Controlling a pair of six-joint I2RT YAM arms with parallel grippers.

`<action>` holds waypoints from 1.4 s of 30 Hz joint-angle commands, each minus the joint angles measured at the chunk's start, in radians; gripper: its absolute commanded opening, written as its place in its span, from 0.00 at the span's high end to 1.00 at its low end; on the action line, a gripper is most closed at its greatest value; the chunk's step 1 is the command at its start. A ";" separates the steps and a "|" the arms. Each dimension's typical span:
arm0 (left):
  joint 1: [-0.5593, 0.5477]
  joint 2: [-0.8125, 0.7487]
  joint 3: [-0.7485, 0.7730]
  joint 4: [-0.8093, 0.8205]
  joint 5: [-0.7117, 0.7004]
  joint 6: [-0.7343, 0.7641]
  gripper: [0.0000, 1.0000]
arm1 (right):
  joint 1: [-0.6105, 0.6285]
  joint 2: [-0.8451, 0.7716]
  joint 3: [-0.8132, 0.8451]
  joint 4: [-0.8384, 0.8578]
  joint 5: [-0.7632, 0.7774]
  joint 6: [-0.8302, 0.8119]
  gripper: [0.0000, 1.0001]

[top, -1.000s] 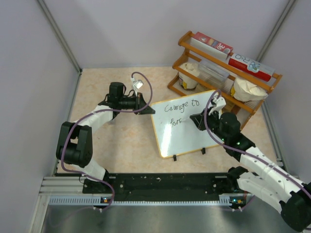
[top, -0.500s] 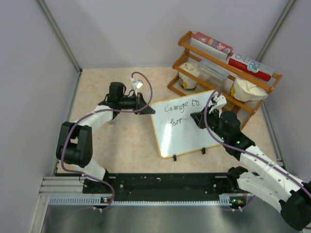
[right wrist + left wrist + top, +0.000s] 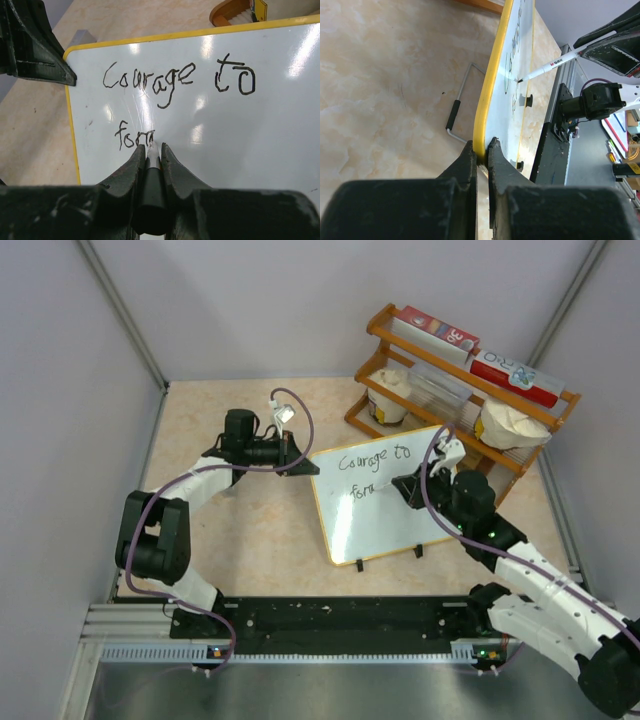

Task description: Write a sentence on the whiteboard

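Note:
The whiteboard (image 3: 395, 520) stands tilted on two black feet, white with a yellow rim. The sentence (image 3: 372, 460) on it reads "Courage to" with "for" and part of another letter below (image 3: 135, 137). My left gripper (image 3: 303, 466) is shut on the whiteboard's yellow rim (image 3: 487, 112) at its upper left corner. My right gripper (image 3: 402, 486) is shut on a marker (image 3: 152, 165), whose tip touches the whiteboard (image 3: 260, 145) at the end of the second line. The marker also shows in the left wrist view (image 3: 555, 62).
A wooden rack (image 3: 460, 390) with boxes, two white tubs and a clear container stands behind the whiteboard at the back right. A wire stand leg (image 3: 457, 107) lies on the beige table behind the board. Grey walls close in the sides.
My right gripper has shifted slightly with the marker along the second line, adding strokes after "for". The left arm and the board have not moved.

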 commanded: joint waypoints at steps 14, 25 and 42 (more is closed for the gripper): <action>-0.057 0.036 -0.044 -0.047 -0.094 0.191 1.00 | 0.000 -0.030 -0.017 -0.104 -0.042 -0.035 1.00; -0.059 0.033 -0.045 -0.045 -0.091 0.189 1.00 | 0.000 -0.027 -0.027 -0.077 -0.092 -0.021 1.00; -0.059 0.027 -0.047 -0.048 -0.096 0.192 1.00 | -0.002 -0.051 -0.002 0.060 -0.126 0.033 1.00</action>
